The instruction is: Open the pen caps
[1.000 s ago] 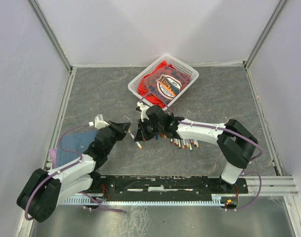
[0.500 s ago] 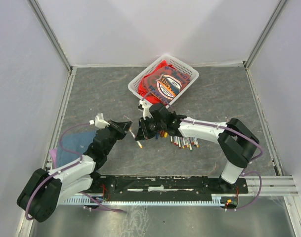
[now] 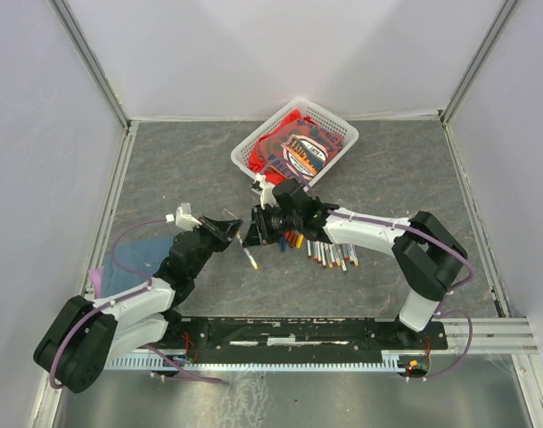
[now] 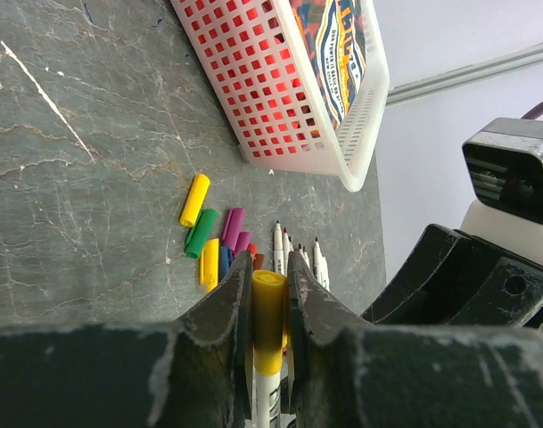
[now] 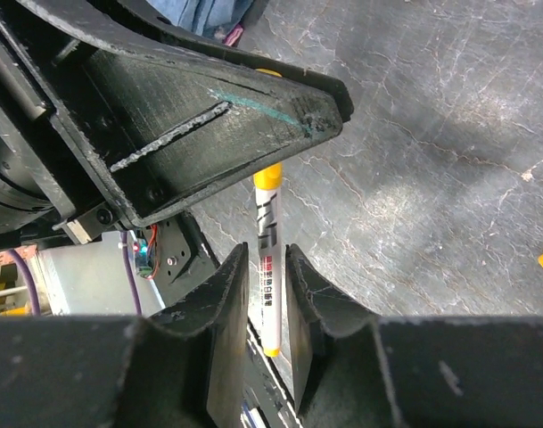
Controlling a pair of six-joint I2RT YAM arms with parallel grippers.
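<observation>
The left gripper (image 4: 269, 267) pinches a stubby yellow cap (image 4: 269, 308) seated on a white pen barrel (image 5: 267, 278), with the right gripper (image 5: 267, 254) open around it. The barrel's red-and-black print is too blurred to read. Beyond, loose caps (image 4: 201, 233) in yellow, green, purple and blue lie on the table (image 4: 93, 205) beside a white basket (image 4: 280, 107). The lettering on its red bag (image 4: 329, 45) is illegible.

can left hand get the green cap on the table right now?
Probably not yet. The left hand is shut on the yellow cap of a pen that the right hand is open around. The green cap lies uncovered just ahead, so only the full hand blocks it.
</observation>
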